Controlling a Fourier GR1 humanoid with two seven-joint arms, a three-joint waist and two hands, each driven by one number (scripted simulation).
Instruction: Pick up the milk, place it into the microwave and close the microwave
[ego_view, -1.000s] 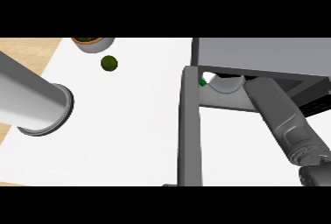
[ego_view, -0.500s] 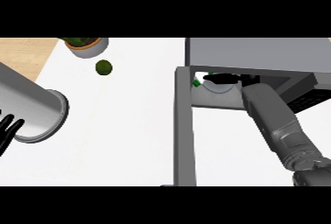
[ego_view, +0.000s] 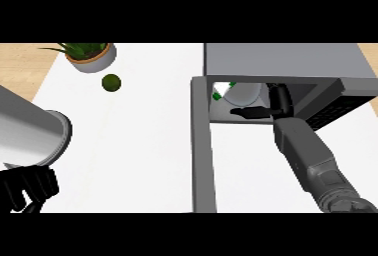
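Observation:
The milk (ego_view: 242, 92), a white carton with green marks, stands inside the open microwave (ego_view: 288, 60) at the left of its cavity. My right hand (ego_view: 260, 111) reaches into the opening just in front of and to the right of the carton. Its fingers (ego_view: 280, 97) run straight along the carton's right side and the thumb points left below it, so the hand is open. The microwave door (ego_view: 204, 155) is swung out towards me. My left hand (ego_view: 26, 187) is at the lower left, below a large grey cylinder (ego_view: 29, 135).
A potted plant (ego_view: 93, 54) stands at the back left of the white counter (ego_view: 140, 150), with a small round green fruit (ego_view: 111, 82) in front of it. The microwave's dark control panel (ego_view: 334, 106) lies right of the cavity.
My right hand has drawn back towards the microwave's opening, and the milk now shows beside its fingers instead of under them. The left hand has come into view at the lower left.

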